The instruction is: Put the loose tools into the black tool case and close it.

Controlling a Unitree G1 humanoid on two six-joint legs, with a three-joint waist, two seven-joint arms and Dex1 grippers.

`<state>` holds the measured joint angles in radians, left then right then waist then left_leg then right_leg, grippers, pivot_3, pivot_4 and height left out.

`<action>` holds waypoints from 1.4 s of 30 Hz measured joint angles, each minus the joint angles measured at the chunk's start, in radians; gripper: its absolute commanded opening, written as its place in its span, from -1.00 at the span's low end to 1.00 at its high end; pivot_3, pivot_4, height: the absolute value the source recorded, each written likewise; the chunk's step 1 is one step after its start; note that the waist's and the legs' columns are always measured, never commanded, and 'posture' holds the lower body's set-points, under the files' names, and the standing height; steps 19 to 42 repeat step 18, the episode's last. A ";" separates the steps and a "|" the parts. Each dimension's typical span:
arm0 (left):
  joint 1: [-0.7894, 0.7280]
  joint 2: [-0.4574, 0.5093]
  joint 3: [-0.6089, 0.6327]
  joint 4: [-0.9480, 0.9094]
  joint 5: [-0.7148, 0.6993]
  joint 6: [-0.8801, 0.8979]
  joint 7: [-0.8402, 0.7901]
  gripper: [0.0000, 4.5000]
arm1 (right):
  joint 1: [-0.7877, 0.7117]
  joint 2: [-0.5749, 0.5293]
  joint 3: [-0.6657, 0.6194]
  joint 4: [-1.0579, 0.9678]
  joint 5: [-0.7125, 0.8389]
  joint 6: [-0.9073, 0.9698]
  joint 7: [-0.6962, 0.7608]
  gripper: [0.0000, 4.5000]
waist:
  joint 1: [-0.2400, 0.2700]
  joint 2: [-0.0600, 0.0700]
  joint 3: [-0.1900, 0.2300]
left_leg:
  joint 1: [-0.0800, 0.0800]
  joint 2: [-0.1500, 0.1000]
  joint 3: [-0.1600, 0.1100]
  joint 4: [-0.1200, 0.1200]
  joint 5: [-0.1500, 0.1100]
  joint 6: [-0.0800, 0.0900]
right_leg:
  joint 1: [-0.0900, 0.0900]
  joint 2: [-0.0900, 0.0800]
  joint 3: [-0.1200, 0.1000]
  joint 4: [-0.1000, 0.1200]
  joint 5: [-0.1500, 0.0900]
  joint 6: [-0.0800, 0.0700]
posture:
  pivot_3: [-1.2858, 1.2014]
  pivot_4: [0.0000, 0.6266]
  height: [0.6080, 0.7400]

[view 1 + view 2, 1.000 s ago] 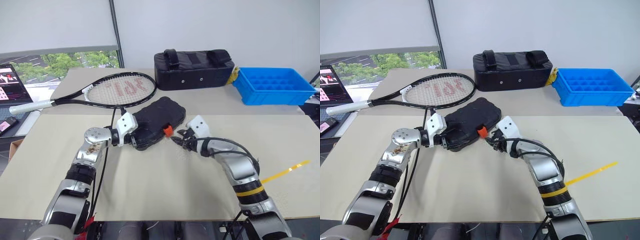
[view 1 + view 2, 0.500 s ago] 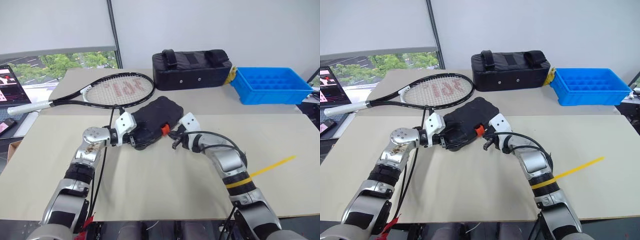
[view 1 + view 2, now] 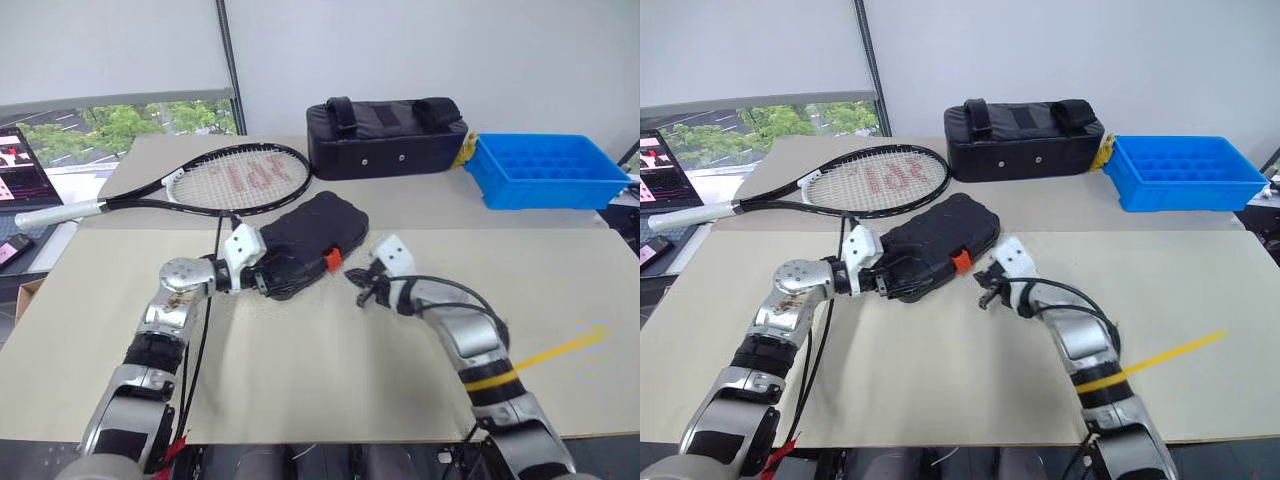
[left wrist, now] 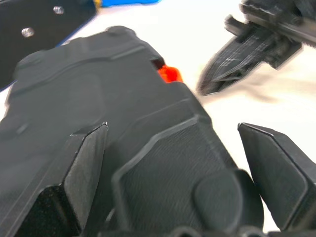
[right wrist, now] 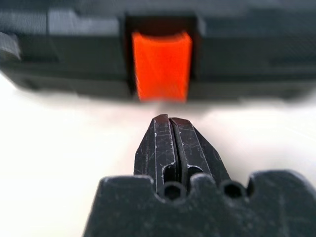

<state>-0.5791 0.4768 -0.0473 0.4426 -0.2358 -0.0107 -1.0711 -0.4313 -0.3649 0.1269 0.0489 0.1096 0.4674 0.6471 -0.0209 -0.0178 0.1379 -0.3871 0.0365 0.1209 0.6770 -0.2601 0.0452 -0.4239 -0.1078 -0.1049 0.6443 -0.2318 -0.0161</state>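
Left eye view: racket [image 3: 235,178], bag [image 3: 388,135], blue tray [image 3: 545,170] behind case [image 3: 315,238].

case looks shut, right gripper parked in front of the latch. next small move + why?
Probably nudge the right gripper forward to press the orange latch home. Its fingers are shut and aimed at the latch, a small gap short of it. The left gripper, open, straddles the case at its near end, so the case should hold against the push.

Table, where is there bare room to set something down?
The wide beige stretch of table in front of the black tool case and both hands is bare. So is the strip between case and blue tray. The back is crowded with racket and black bag.
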 measured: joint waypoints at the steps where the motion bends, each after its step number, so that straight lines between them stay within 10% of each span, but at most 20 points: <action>1: 0.012 0.012 0.024 -0.014 -0.017 0.025 0.007 1.00 | 0.028 -0.022 -0.033 -0.002 0.028 -0.033 0.025 -0.98 | -0.002 0.000 0.000 | 0.000 0.000 0.000 0.000 0.000 0.000 | 0.000 0.000 0.000 0.000 0.000 0.001 | 0.03 -0.52 0.57; 15: 0.614 0.141 0.267 -0.508 -0.157 0.248 0.143 1.00 | 0.252 -0.197 -0.300 0.171 0.191 -0.457 0.320 0.98 | 0.015 0.001 0.004 | 0.002 0.001 -0.001 -0.007 0.000 -0.002 | 0.001 -0.002 0.005 -0.006 -0.003 0.004 | 0.03 -0.52 0.57; 42: 0.658 0.116 0.265 -0.527 -0.131 0.232 0.190 1.00 | 0.260 -0.201 -0.308 0.199 0.192 -0.492 0.336 0.98 | 0.022 0.002 0.004 | 0.002 0.001 0.000 -0.007 0.000 -0.001 | 0.001 -0.002 0.006 -0.006 -0.003 0.004 | 0.03 -0.52 0.57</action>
